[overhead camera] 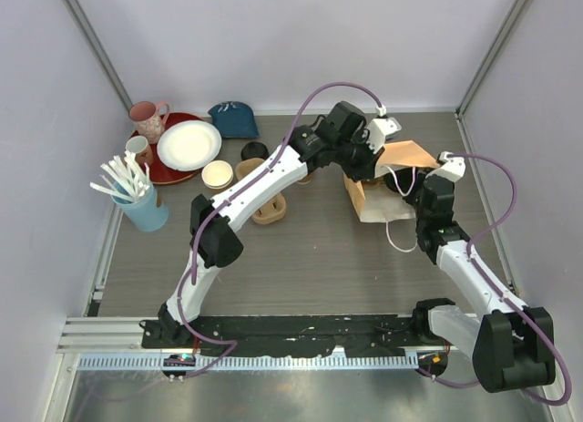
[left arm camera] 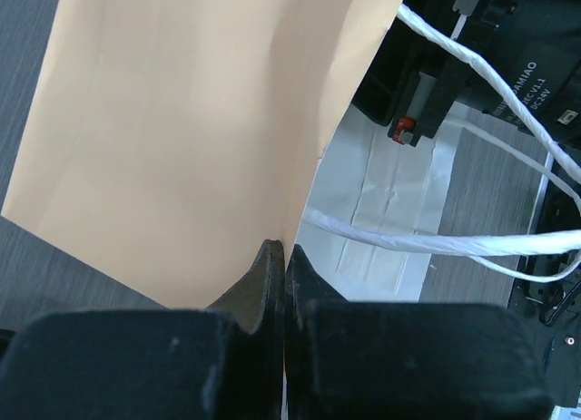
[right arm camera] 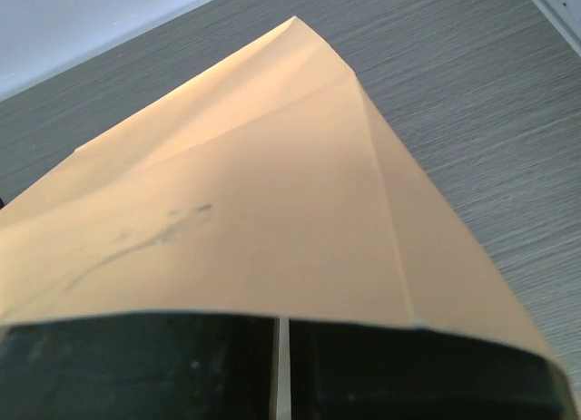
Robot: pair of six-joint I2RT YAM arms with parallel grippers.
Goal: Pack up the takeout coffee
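Left arm's fingers (left arm camera: 270,268) (right arm camera: 265,349) pinch creased tan paper bag (overhead camera: 406,156), right arm's are shut inside it

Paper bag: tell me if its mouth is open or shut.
Open: the left gripper pinches a wall of the bag and the right gripper reaches inside, white lining showing between.

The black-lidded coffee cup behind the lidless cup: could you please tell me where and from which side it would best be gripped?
Probably its paper wall just under the lid, coming down from above: the black-lidded cup stands upright, and the lidless cup and white plate crowd its left. The left gripper is shut on the paper bag and the right gripper is shut inside it.
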